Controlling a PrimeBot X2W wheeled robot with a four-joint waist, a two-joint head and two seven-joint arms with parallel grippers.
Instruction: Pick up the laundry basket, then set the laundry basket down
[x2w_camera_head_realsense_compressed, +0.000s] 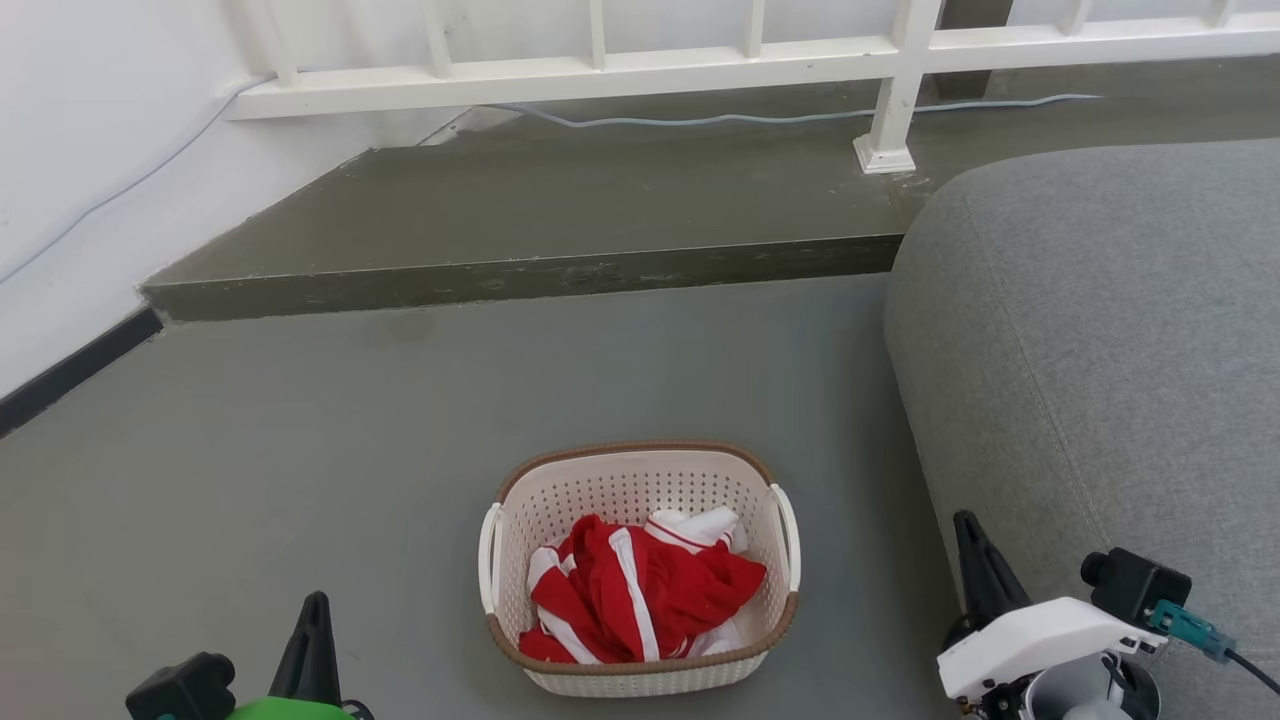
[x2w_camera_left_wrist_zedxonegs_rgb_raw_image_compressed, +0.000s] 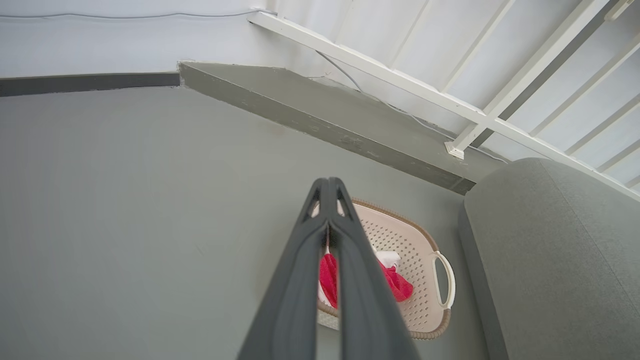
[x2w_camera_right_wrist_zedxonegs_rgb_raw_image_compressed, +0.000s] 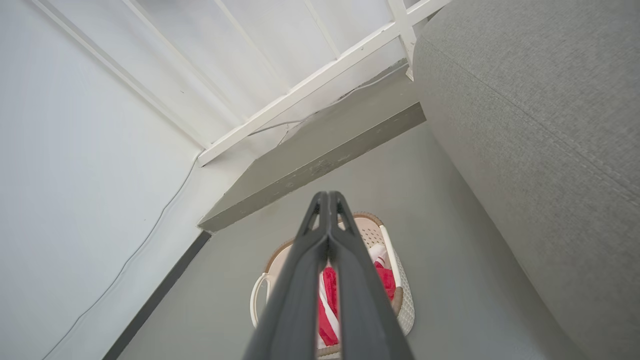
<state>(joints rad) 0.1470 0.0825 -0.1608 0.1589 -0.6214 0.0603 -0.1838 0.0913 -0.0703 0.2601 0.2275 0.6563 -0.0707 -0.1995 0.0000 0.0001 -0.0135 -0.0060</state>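
Laundry basket (x2w_camera_left_wrist_zedxonegs_rgb_raw_image_compressed: 400, 235) partly hidden behind left claw (x2w_camera_left_wrist_zedxonegs_rgb_raw_image_compressed: 328, 187), right claw (x2w_camera_right_wrist_zedxonegs_rgb_raw_image_compressed: 327, 197), both pressed together, empty.

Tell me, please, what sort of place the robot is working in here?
Probably a home living area: a grey fabric sofa stands beside the laundry basket of red and white clothing on the floor, and a white railing runs along a raised step behind.
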